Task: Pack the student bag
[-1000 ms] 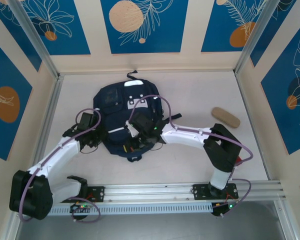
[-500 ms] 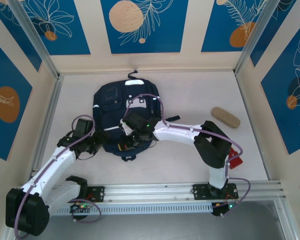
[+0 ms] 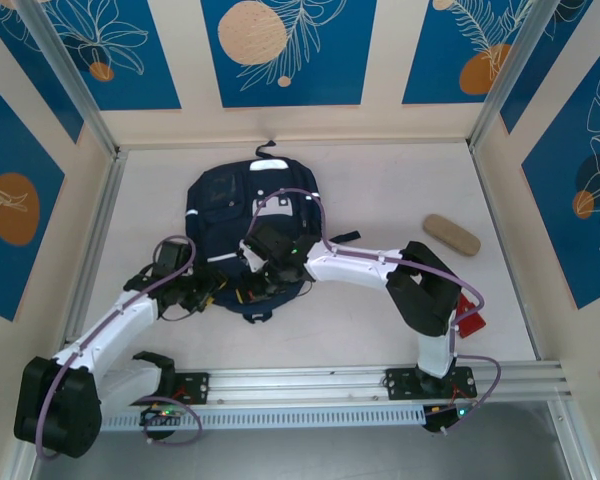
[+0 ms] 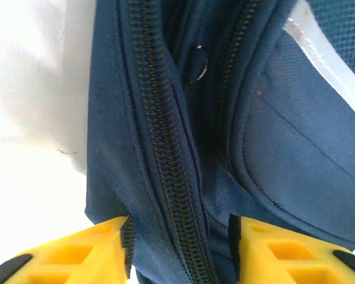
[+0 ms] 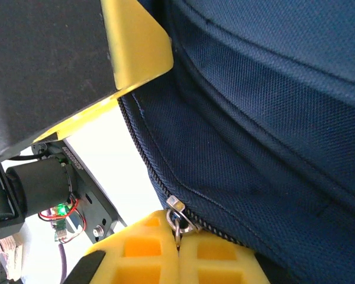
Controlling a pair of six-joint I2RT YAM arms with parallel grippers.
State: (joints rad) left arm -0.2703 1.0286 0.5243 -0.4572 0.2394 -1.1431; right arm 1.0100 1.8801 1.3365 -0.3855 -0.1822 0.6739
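The student bag (image 3: pixel 242 215) is a dark navy backpack with a white stripe, lying flat mid-table. My left gripper (image 3: pixel 208 290) is at its near left edge. In the left wrist view its yellow fingers (image 4: pixel 77 254) stand either side of a fold of navy fabric and a closed zipper line (image 4: pixel 165 160), still apart, and my left gripper (image 4: pixel 180 251) is closing on that fold. My right gripper (image 3: pixel 263 272) sits over the bag's near edge. It (image 5: pixel 178 236) is shut on the metal zipper pull (image 5: pixel 177 214), whose slider sits on the zipper.
A tan oblong pouch (image 3: pixel 451 234) lies on the table to the right, apart from the bag. A small red item (image 3: pixel 469 312) sits beside the right arm's elbow. Side walls close in the table, and a metal rail (image 3: pixel 380 381) runs along the front.
The left gripper pulled back left from the bag with wider jaws, then returned to the near left edge and is now closing on the fabric. The right gripper shifted slightly left, holding the zipper pull.
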